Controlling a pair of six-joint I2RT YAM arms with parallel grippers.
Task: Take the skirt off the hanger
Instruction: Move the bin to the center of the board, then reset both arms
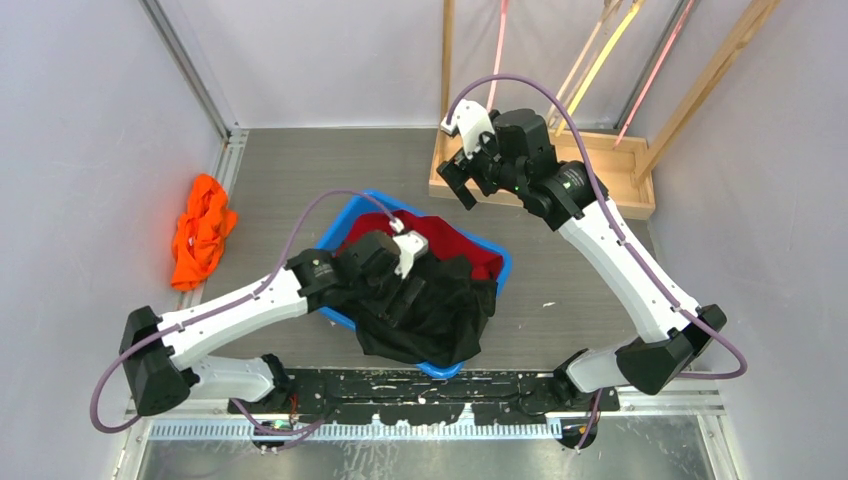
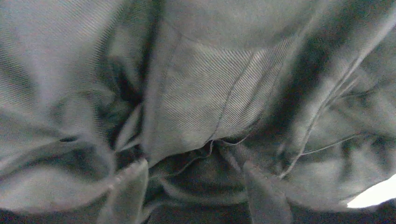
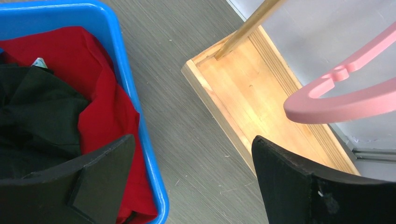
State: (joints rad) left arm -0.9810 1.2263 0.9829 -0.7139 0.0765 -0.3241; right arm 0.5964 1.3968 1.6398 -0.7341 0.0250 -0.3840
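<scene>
A black garment point(image 1: 430, 310), apparently the skirt, lies crumpled in the blue bin point(image 1: 345, 215) on top of a red garment point(image 1: 450, 240). My left gripper point(image 1: 408, 295) is pressed down into the black fabric. In the left wrist view the fabric point(image 2: 201, 93) fills the frame, and the gripper point(image 2: 194, 172) has its jaws apart with folds between them. My right gripper point(image 1: 458, 188) is open and empty, above the floor between the bin and the wooden rack base point(image 1: 610, 170). A bare pink hanger point(image 3: 336, 100) hangs just right of the right gripper point(image 3: 192, 140).
An orange cloth point(image 1: 200, 230) lies on the table at the left. Pink and yellow hangers point(image 1: 605, 50) hang on the wooden rack at the back right. The bin rim point(image 3: 126, 65), red garment point(image 3: 102, 112) and rack base point(image 3: 252, 93) show in the right wrist view.
</scene>
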